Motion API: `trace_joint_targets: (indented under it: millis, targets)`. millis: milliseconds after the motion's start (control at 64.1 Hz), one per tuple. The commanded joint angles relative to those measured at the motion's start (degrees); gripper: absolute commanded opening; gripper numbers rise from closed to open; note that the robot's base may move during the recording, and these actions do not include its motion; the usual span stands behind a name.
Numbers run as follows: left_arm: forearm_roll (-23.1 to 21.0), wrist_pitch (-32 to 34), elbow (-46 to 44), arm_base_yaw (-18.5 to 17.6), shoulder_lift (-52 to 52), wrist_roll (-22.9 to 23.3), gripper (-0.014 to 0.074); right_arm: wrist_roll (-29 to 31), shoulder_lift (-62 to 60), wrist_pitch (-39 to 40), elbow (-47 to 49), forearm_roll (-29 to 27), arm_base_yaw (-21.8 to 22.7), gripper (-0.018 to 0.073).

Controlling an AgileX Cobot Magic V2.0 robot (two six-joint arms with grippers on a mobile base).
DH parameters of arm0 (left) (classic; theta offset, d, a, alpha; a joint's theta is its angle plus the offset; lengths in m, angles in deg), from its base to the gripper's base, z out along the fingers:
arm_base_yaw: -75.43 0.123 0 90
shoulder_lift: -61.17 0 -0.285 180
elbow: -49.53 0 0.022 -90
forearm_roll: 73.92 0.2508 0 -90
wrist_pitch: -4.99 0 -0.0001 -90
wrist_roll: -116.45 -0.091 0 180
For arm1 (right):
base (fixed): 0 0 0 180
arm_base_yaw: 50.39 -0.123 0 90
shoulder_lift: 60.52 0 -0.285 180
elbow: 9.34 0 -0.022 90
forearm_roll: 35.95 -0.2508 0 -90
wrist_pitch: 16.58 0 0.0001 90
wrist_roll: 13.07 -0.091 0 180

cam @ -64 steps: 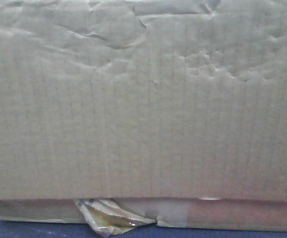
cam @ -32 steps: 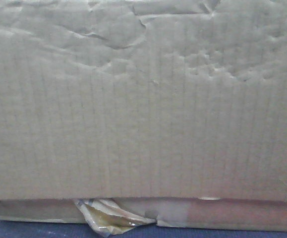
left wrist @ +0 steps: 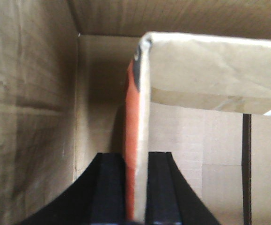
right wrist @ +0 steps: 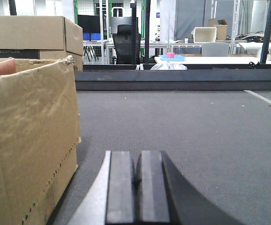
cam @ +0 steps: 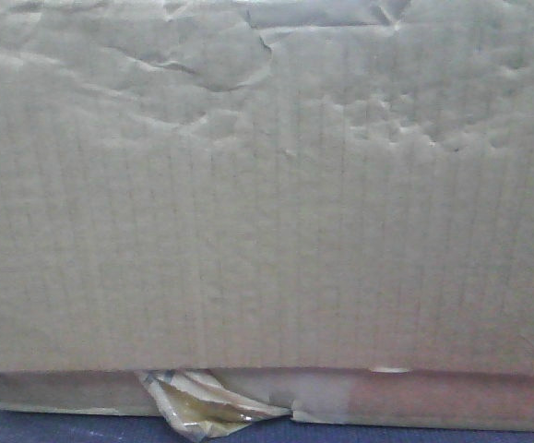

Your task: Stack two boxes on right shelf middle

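A large tan cardboard box (cam: 267,203) fills the front view and rests on a thinner flat box (cam: 433,401) with crumpled yellowish tape (cam: 193,401). In the left wrist view I look into an open box. My left gripper (left wrist: 136,159) is shut on an upright cardboard wall (left wrist: 142,117) with an orange-red left face, one finger on each side. My right gripper (right wrist: 137,157) is shut and empty, low over a grey deck (right wrist: 186,122). An open-topped box (right wrist: 27,140) with a ragged rim stands just to its left. The shelf is out of view.
Another closed cardboard box (right wrist: 32,35) stands behind the open one. A raised dark ledge (right wrist: 182,79) crosses the far end of the grey deck. Beyond it are an office chair (right wrist: 126,42) and white tables (right wrist: 210,58).
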Motion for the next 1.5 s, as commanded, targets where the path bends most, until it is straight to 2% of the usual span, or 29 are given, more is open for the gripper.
trace_joint_targets:
  millis: [0, 94, 172, 281, 452, 562, 624, 702, 749, 920, 1014, 1357, 1482]
  targets:
    - [-0.3, 1.0, -0.1, -0.3, 0.8, 0.7, -0.0019, 0.2, -0.3, 1.1, 0.0, 0.1, 0.2, -0.0162]
    - [-0.3, 1.1, -0.1, -0.3, 0.8, 0.7, 0.0143, 0.2, -0.3, 1.1, 0.0, 0.1, 0.2, -0.0162]
    - [-0.3, 1.5, -0.1, -0.3, 0.8, 0.7, 0.0217, 0.2, -0.3, 1.1, 0.0, 0.1, 0.2, -0.0162]
    - [-0.3, 1.9, -0.9, -0.3, 0.8, 0.6, 0.0270, 0.2, -0.3, 1.1, 0.0, 0.1, 0.2, -0.0162]
    - [-0.5, 1.7, -6.0, -0.3, 1.8, -3.0, 0.0281, 0.2, -0.3, 1.1, 0.0, 0.1, 0.2, -0.0162]
    - [-0.2, 0.5, -9.8, -0.3, 3.5, -7.7, 0.0281, 0.2, -0.3, 1.1, 0.0, 0.1, 0.2, -0.0162]
    - [1.8, -3.1, -12.3, 0.3, 4.3, -9.9, 0.0281, 0.2, -0.3, 1.1, 0.0, 0.1, 0.2, -0.0162]
    - [5.0, -3.1, -14.6, 1.7, 4.9, -9.9, 0.0281, 0.2, -0.3, 1.1, 0.0, 0.1, 0.2, -0.0162]
    - [5.4, -3.1, -14.9, 3.1, 5.4, -10.0, 0.0285, 0.2, -0.3, 1.1, 0.0, 0.1, 0.2, -0.0162]
    - [-1.0, -3.1, -14.9, 7.0, 6.2, -12.2, 0.0382, 0.2, -0.3, 1.1, 0.0, 0.1, 0.2, -0.0162]
    - [-1.1, -3.1, -13.3, 7.3, 6.2, -12.4, 0.0422, 0.2, -0.3, 1.1, 0.0, 0.1, 0.2, -0.0162]
    - [-1.3, -3.1, 1.4, 7.6, 6.2, -12.4, 0.0423, 0.2, -0.3, 1.1, 0.0, 0.1, 0.2, -0.0162]
    - [-3.7, -3.1, 4.7, 8.7, 6.2, -12.6, 0.0420, 0.2, -0.3, 1.1, 0.0, 0.1, 0.2, -0.0162]
